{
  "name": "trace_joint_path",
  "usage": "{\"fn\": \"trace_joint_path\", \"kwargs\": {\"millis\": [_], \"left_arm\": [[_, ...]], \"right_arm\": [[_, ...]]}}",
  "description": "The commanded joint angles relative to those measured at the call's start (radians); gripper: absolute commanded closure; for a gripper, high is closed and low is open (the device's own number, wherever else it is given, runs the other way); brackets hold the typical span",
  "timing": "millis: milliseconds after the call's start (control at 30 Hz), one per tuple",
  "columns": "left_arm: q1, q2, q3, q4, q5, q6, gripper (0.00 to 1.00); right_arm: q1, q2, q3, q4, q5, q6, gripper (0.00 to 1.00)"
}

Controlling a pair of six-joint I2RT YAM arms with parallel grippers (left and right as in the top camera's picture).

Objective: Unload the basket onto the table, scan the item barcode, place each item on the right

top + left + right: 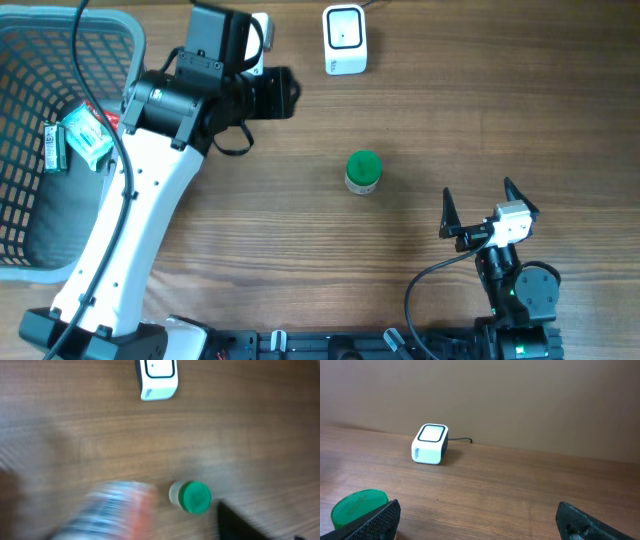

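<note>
A white barcode scanner (345, 40) (157, 377) (430, 444) stands at the table's far edge. A small jar with a green lid (363, 172) (192, 496) (355, 507) stands mid-table. My left gripper (283, 95) hovers left of the scanner. In the left wrist view a motion-blurred blue, white and red item (110, 512) fills the lower left, and only one dark finger (240, 522) shows at the lower right. The blur hides whether that item is held. My right gripper (482, 205) (477, 527) stands open near the front right, with nothing between its fingers.
A grey mesh basket (130, 40) sits at the far left with a green packet (85, 135) and other items inside. The left arm stretches diagonally from the front left corner. A cable runs behind the scanner.
</note>
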Motion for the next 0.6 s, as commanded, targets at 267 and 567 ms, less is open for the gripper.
{"fn": "trace_joint_path", "kwargs": {"millis": [267,567], "left_arm": [[-0.027,0.138,-0.171,-0.053,-0.250,-0.117,0.92],[-0.108,0.285,-0.320,0.047,-0.426,-0.364,0.38]], "right_arm": [[-0.004,-0.001,-0.001,0.003,0.002,-0.005,0.00],[-0.004,-0.001,-0.001,0.003,0.002,-0.005,0.00]]}}
